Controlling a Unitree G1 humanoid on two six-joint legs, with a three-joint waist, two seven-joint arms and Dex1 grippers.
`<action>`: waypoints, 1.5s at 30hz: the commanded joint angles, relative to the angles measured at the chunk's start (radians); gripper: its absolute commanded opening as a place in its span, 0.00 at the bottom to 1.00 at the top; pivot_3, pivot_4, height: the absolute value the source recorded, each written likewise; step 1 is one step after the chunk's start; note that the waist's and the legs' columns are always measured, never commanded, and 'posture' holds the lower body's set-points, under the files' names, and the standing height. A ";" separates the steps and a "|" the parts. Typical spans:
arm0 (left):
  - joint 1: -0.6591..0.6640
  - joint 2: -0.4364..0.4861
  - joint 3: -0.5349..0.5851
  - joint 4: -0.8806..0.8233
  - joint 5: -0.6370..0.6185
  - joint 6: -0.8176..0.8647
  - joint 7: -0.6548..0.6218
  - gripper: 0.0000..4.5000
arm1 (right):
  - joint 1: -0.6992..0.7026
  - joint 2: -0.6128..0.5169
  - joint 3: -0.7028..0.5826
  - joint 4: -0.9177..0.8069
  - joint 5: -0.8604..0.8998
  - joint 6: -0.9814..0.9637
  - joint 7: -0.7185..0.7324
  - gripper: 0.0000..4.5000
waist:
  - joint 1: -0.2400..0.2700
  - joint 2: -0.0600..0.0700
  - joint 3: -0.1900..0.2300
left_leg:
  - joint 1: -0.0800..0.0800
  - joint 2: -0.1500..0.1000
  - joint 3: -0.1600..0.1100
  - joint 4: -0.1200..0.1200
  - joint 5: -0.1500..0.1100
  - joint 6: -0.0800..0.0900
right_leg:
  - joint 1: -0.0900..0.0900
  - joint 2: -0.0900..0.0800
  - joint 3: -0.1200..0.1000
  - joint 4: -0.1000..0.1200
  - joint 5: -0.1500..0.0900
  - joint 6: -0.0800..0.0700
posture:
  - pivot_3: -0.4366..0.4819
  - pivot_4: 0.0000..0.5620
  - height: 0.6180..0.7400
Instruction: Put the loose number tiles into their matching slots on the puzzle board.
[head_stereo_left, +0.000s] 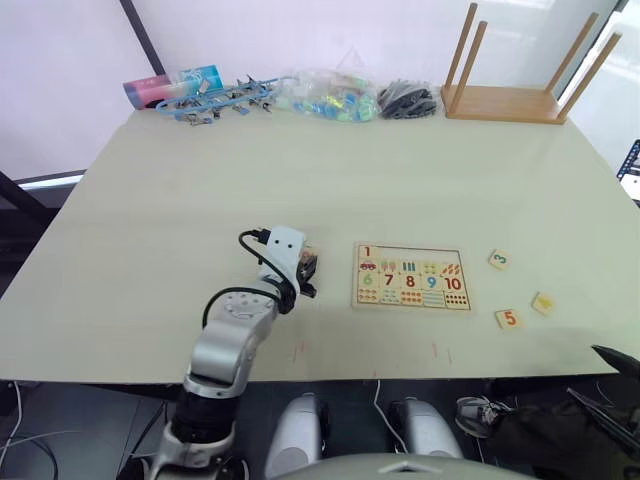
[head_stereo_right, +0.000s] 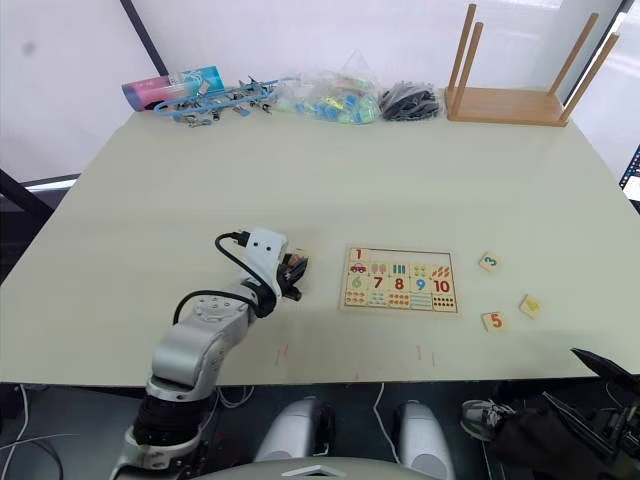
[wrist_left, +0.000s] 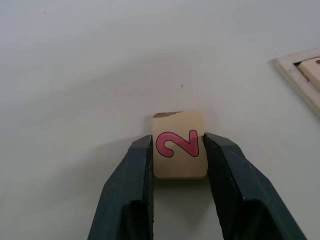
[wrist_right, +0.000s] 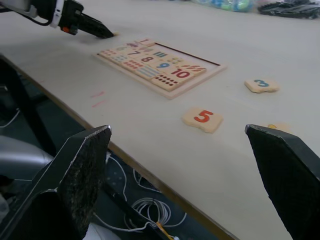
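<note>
Lying flat between left end effector (wrist_left: 177, 150) fingers, 2 tile (wrist_left: 178, 145) reads sideways.

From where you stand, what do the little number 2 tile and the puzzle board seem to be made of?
The number 2 tile, between the left gripper's fingers, looks like pale, smooth wood with a printed pink digit; one chipped corner shows a darker brown layer, so perhaps plywood. The puzzle board looks like matching light wood with a raised frame and printed colours.
</note>
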 joint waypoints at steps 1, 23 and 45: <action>-0.037 0.079 0.020 0.018 -0.038 -0.080 -0.138 0.23 | 0.016 0.002 -0.006 -0.043 0.030 -0.002 0.033 1.00 | 0.000 0.000 0.000 | 0.000 0.000 0.000 0.000 -0.001 -0.001 | 0.000 0.000 0.000 -0.001 0.000 0.000 | 0.48 0.27 0.99; -0.675 0.238 -0.145 0.875 0.013 -0.812 -1.052 0.23 | 0.017 0.037 0.017 -0.142 0.027 -0.005 0.015 1.00 | 0.004 -0.002 0.004 | -0.006 -0.004 0.000 0.003 0.000 0.005 | 0.000 0.007 -0.003 -0.003 0.000 0.000 | 0.48 0.27 0.99; -1.023 -0.104 -0.220 1.533 0.260 -1.127 -1.092 0.23 | 0.053 0.093 0.020 -0.213 0.022 -0.025 -0.048 1.00 | 0.001 -0.005 0.006 | -0.015 -0.010 -0.007 0.006 -0.001 0.006 | -0.005 0.010 -0.001 -0.003 0.001 0.007 | 0.48 0.27 0.99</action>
